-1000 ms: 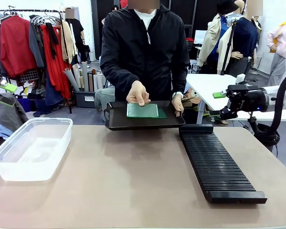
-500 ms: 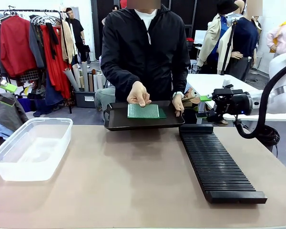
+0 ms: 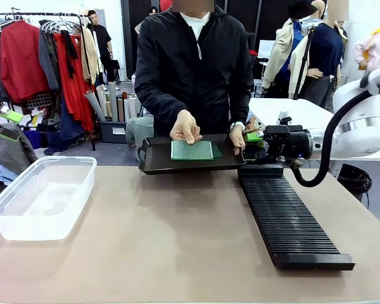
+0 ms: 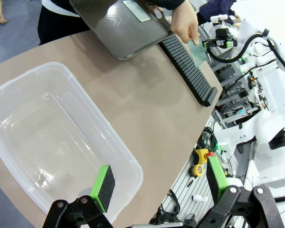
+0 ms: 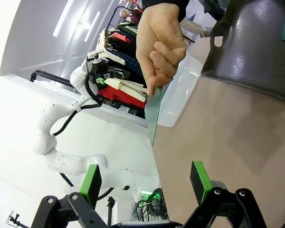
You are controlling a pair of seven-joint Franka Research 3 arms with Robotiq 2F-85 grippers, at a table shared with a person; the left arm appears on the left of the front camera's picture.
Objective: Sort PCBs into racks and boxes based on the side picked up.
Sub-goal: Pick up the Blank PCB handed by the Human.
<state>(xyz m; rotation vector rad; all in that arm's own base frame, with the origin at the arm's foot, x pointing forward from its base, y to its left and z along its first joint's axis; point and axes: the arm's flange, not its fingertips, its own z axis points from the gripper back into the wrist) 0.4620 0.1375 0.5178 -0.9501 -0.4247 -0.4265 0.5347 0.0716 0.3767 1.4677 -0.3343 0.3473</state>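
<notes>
A green PCB (image 3: 193, 150) lies on a black tray (image 3: 158, 163) that a person holds at the table's far edge, one hand (image 3: 185, 128) holding up another PCB over it. The person's other hand (image 5: 161, 45) grips the tray's right end. My right gripper (image 3: 252, 144) is open beside that hand, its pads (image 5: 199, 180) wide apart and short of the board. My left gripper (image 4: 159, 183) is open and empty, hanging over the near corner of the clear tub (image 4: 52, 142). The long black slotted rack (image 3: 288, 215) lies on the right.
The clear tub (image 3: 41, 196) sits at the table's left edge with nothing in it. The brown tabletop (image 3: 171, 234) is bare between tub and rack. Clothes racks and a white table stand behind the person.
My right arm has swung left from the right edge to the person's hand at the tray's right end. The hand holding up the PCB has barely shifted.
</notes>
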